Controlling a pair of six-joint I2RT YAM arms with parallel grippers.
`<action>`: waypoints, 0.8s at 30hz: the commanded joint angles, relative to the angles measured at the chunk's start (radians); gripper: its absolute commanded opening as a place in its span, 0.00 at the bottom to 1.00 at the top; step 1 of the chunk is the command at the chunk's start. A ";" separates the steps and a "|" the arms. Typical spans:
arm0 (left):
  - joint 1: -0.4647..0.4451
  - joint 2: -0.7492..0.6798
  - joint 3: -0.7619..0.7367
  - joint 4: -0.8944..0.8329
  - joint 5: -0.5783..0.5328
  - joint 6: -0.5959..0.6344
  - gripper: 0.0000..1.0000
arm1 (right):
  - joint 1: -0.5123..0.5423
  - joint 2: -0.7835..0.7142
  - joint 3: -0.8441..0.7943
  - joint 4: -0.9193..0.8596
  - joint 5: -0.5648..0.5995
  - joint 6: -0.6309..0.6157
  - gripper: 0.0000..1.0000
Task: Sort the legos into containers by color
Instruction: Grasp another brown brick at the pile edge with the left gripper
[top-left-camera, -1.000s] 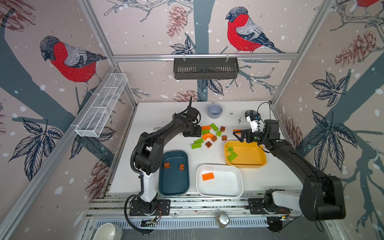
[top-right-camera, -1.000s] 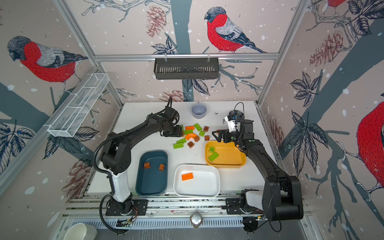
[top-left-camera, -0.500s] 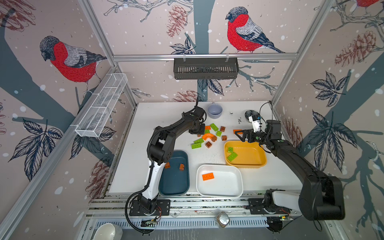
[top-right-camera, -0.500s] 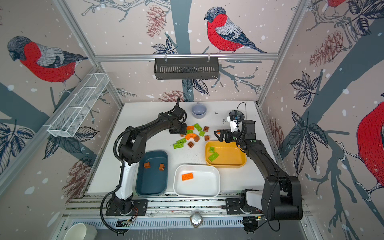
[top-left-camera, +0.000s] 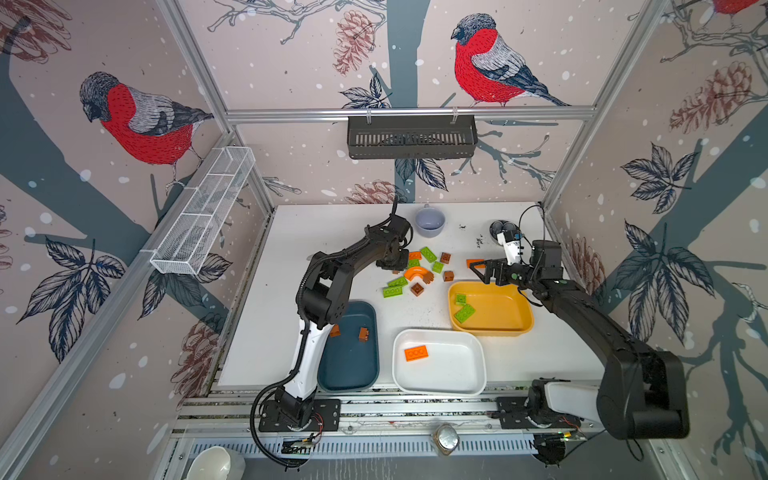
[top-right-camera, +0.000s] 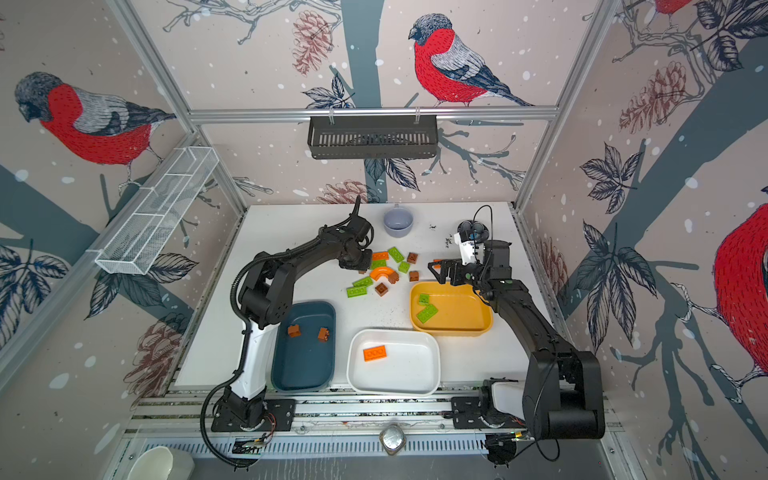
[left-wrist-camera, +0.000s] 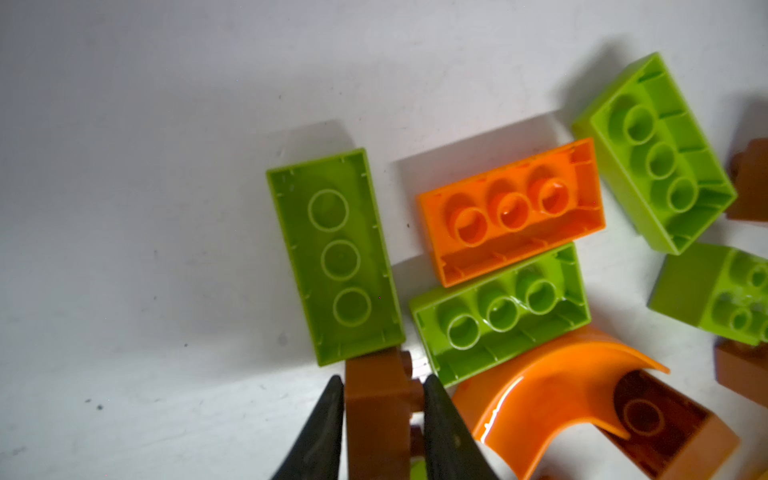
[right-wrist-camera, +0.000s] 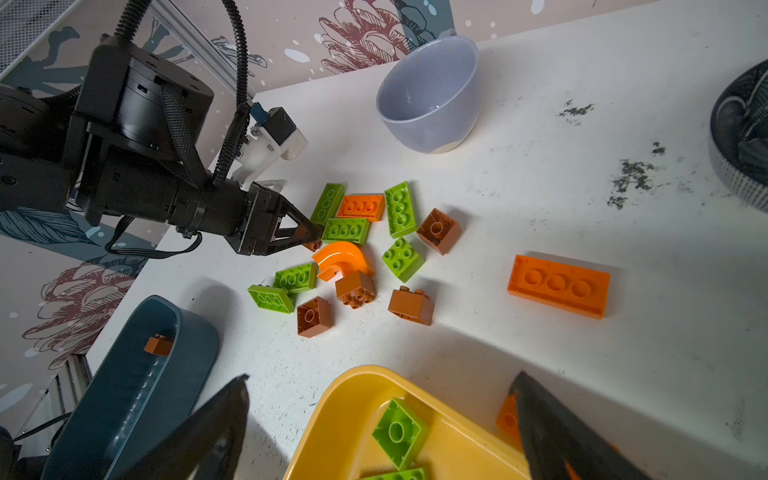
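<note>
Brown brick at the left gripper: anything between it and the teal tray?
Nothing tall. Two green plates lie flat just tray-side of the brown brick; past them, bare table up to the teal tray. Lifting should clear them.

both top views are bright and evenly lit from above, with soft pale shadows under the arms on the white bench (top-left-camera: 332, 232) and the frame posts bowing near the picture edges. in the left wrist view the bricks throw fairly sharp grey shadows, white glare streaks run along the orange arch (left-wrist-camera: 552, 395), and the left tool (left-wrist-camera: 380, 382) with its brown brick (left-wrist-camera: 374, 415) looks dark and soft, too close for focus. in the right wrist view the right tool (right-wrist-camera: 382, 376) shows as blurred black wedges, and a broad shadow dims the bench beside the yellow tray (right-wrist-camera: 332, 419).
</note>
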 joint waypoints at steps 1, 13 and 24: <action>0.000 0.000 -0.002 -0.021 -0.024 0.014 0.34 | -0.001 0.003 -0.002 0.032 -0.022 -0.006 0.99; 0.005 0.023 0.024 -0.030 -0.036 0.043 0.23 | -0.001 -0.001 -0.004 0.032 -0.023 -0.005 0.99; 0.018 -0.209 -0.066 -0.166 -0.046 0.074 0.21 | -0.001 0.000 0.003 0.046 -0.045 0.004 0.99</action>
